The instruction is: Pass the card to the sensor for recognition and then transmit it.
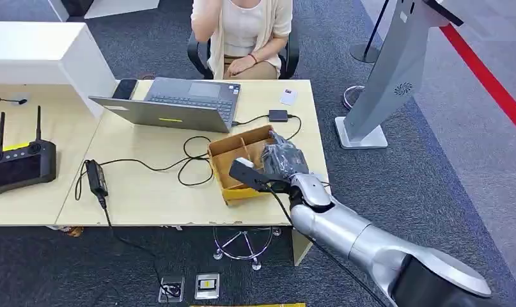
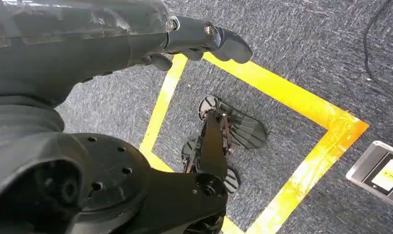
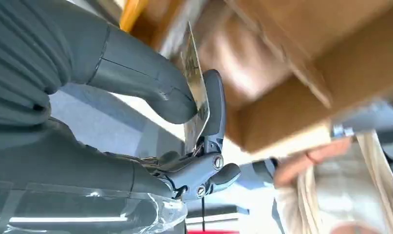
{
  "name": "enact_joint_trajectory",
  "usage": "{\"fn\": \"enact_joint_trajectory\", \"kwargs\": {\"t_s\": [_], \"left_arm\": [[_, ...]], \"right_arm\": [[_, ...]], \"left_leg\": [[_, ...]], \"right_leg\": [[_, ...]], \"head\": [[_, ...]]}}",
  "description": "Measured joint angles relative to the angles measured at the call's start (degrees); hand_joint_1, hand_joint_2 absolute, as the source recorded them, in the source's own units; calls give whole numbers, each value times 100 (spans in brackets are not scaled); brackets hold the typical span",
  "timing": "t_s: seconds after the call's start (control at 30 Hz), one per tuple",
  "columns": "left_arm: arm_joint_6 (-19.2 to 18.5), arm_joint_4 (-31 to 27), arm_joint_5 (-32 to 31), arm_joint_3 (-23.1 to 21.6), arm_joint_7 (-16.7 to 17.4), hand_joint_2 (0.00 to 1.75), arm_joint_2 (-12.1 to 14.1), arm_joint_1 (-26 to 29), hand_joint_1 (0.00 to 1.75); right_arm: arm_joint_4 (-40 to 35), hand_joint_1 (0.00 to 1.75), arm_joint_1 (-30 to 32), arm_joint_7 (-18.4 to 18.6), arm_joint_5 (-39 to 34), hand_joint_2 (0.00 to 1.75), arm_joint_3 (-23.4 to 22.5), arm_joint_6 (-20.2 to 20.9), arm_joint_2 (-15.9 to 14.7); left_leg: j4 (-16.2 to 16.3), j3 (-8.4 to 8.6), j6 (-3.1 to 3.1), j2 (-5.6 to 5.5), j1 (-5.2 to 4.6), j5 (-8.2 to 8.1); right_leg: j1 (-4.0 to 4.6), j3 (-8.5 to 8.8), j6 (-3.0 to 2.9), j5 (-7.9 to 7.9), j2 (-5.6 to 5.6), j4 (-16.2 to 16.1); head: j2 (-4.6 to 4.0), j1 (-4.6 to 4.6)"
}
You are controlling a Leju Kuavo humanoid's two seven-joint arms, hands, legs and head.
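My right hand (image 1: 282,161) hangs over the open cardboard box (image 1: 228,152) at the desk's front right. In the right wrist view a thin pale card (image 3: 196,83) stands edge-on, pinched between the thick thumb (image 3: 150,83) and a dark finger (image 3: 214,105), with the box's brown walls (image 3: 282,112) blurred close behind it. A small black sensor box (image 1: 278,116) on a cable lies on the desk beyond the cardboard box. My left hand (image 2: 204,39) hangs over the carpet, fingers loose and holding nothing.
A person (image 1: 245,32) sits behind the desk, facing me. A grey laptop (image 1: 178,105), a white card (image 1: 288,96), a power brick (image 1: 93,177) with cables and a black remote (image 1: 18,163) lie on the desk. A grey kiosk stand (image 1: 389,83) rises to the right.
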Motion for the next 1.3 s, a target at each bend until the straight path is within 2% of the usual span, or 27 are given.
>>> {"fn": "enact_joint_trajectory", "kwargs": {"t_s": [0.43, 0.7, 0.83, 1.03, 1.3], "left_arm": [[59, 0, 162, -11, -55, 0, -9, 14, 0], [55, 0, 203, -64, -70, 0, -20, 25, 0], [70, 0, 203, -96, -68, 0, -20, 25, 0], [98, 0, 212, -188, -68, 0, -24, 23, 0], [144, 0, 258, -243, -68, 0, -31, 23, 0]], "right_arm": [[-98, 175, -798, 70, 41, 175, 26, 20, 160], [-66, 175, -975, -42, -692, 175, 24, -242, 195], [22, 175, -1079, -28, -774, 175, 24, -291, 199], [501, 175, -1549, 258, -826, 175, 96, -197, 374], [872, 175, -1814, 387, -979, 175, 136, -55, 531]], "left_leg": [[0, -1, -2, -2, 0, 2], [0, -2, -2, -2, 0, 2], [0, -3, -2, -2, 0, 2], [1, -8, -5, -2, 0, 4], [1, -12, -5, -2, 0, 4]], "right_leg": [[1, -2, -1, 0, -4, 3], [0, -2, -1, 1, -3, 3], [0, -3, -1, 0, -4, 3], [1, -12, -4, 2, -4, 4], [1, -14, -4, 3, -2, 5]], "head": [[0, 0], [0, 0], [0, 2], [0, 0], [0, 0]]}}
